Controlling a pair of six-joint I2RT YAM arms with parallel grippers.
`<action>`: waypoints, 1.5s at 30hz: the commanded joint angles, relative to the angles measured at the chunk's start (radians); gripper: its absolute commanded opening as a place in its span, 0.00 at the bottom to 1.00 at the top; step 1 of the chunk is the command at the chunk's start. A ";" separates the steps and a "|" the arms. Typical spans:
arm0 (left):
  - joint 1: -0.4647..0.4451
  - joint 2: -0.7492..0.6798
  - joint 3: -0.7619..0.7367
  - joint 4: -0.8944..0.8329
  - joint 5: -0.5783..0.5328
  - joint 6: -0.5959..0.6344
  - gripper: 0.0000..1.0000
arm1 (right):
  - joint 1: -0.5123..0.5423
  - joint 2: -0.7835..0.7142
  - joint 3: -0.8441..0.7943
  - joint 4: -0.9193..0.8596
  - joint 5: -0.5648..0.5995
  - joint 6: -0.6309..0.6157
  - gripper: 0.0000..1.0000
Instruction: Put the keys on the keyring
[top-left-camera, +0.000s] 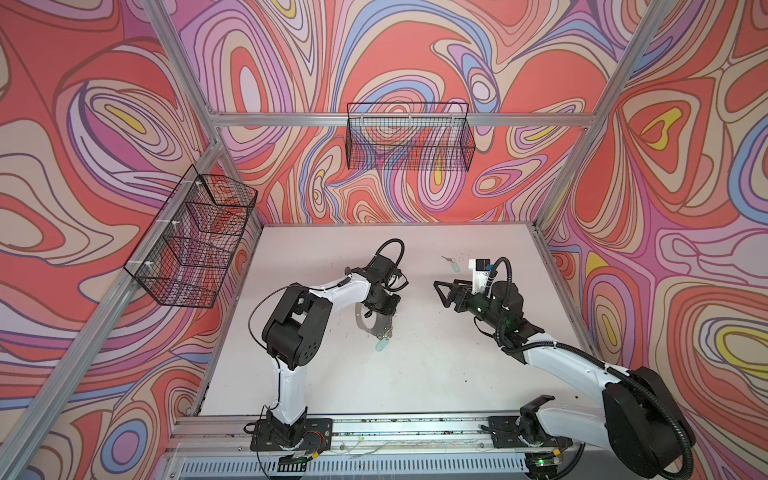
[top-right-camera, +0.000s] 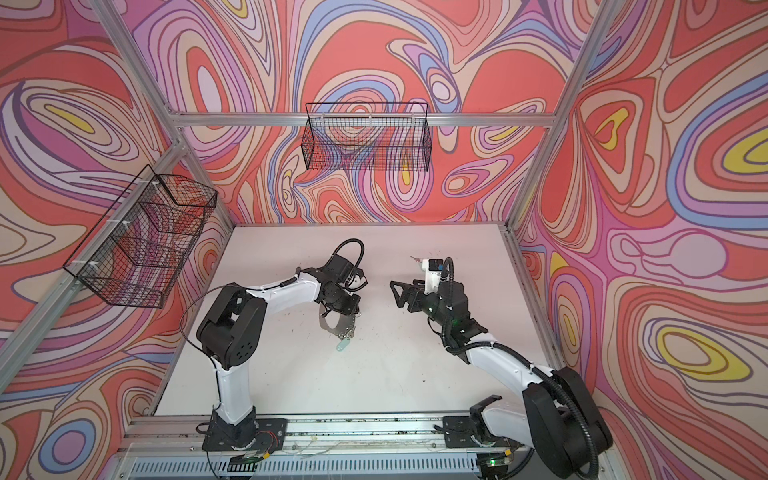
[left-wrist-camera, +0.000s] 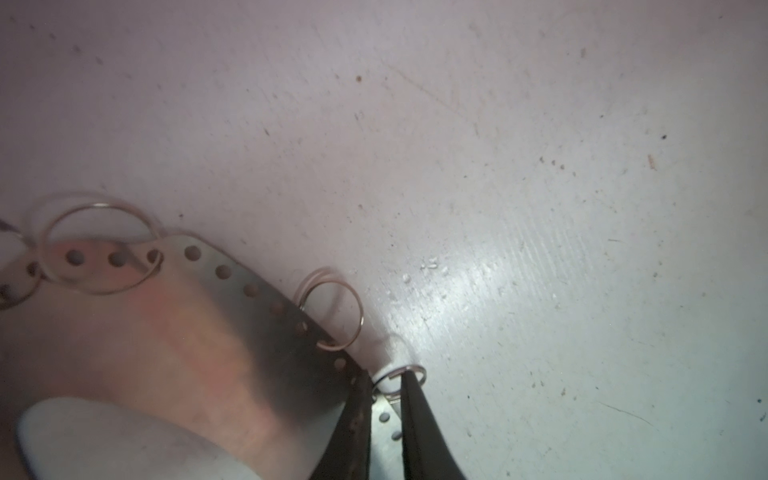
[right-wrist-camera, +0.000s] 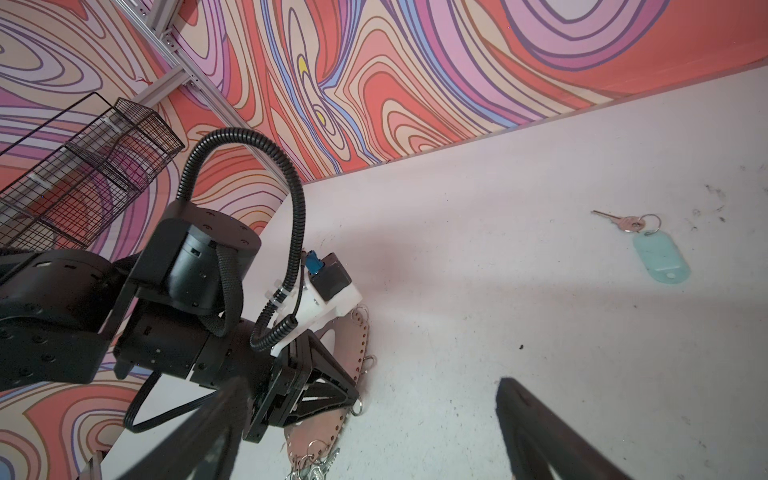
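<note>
The keyring (left-wrist-camera: 187, 316) is a flat brownish metal plate with holes and small wire loops along its rim. My left gripper (left-wrist-camera: 387, 380) is part open at its rim, with a small ring at the fingertips. In both top views the keyring (top-left-camera: 384, 330) (top-right-camera: 338, 328) lies on the table under the left gripper (top-left-camera: 380, 305). A mint tag (top-left-camera: 380, 345) lies at its near end, and a bunch of keys (right-wrist-camera: 316, 465) lies there too. A loose key (right-wrist-camera: 619, 222) with a mint tag (right-wrist-camera: 660, 257) lies on the table beyond my right gripper. My right gripper (top-left-camera: 439, 294) (right-wrist-camera: 370, 384) hovers open and empty, to the right of the keyring.
A black wire basket (top-left-camera: 409, 137) hangs on the back wall and a tiered one (top-left-camera: 191, 241) on the left wall. The white table (top-left-camera: 415, 374) carries small dark specks. The arm bases sit on the front rail (top-left-camera: 415, 428).
</note>
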 joint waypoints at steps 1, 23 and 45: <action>-0.007 0.003 0.005 -0.038 -0.005 0.014 0.21 | 0.003 -0.001 -0.018 0.020 -0.006 0.004 0.98; -0.006 -0.450 -0.493 0.354 -0.138 -0.338 0.31 | 0.114 0.577 0.399 -0.289 -0.297 -0.104 0.41; -0.002 -0.528 -0.547 0.397 -0.160 -0.343 0.31 | 0.187 0.808 0.722 -0.711 -0.268 -0.332 0.28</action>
